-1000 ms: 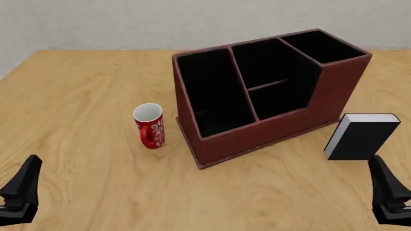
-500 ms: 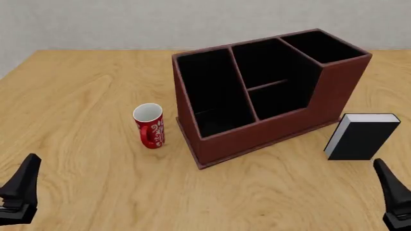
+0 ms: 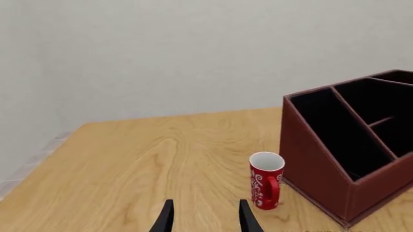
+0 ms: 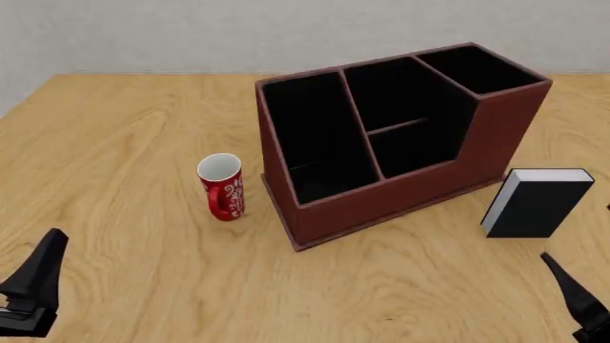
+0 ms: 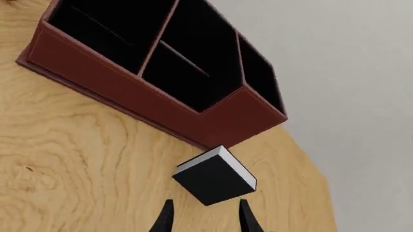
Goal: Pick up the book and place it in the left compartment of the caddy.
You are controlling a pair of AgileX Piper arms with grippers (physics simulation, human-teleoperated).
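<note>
At the lower left of the front view the left gripper point(image 4: 33, 289) sits low over the table point(image 4: 124, 143), fingers parted and empty, far from everything it could work on. Right of it, left of centre, stands the mug point(image 4: 222, 187), just beside the caddy point(image 4: 401, 189), which fills the middle; its left compartment point(image 4: 315, 139) is the long black bay nearest the mug and holds nothing. The book point(image 4: 536, 204) stands on edge at centre right, near the caddy's right end but apart from it. At the lower right corner the right gripper point(image 5: 203, 217) has its fingers spread, aimed at the book and not touching. I judge this the approach: next it must reach forward, straddle the book and close.
</note>
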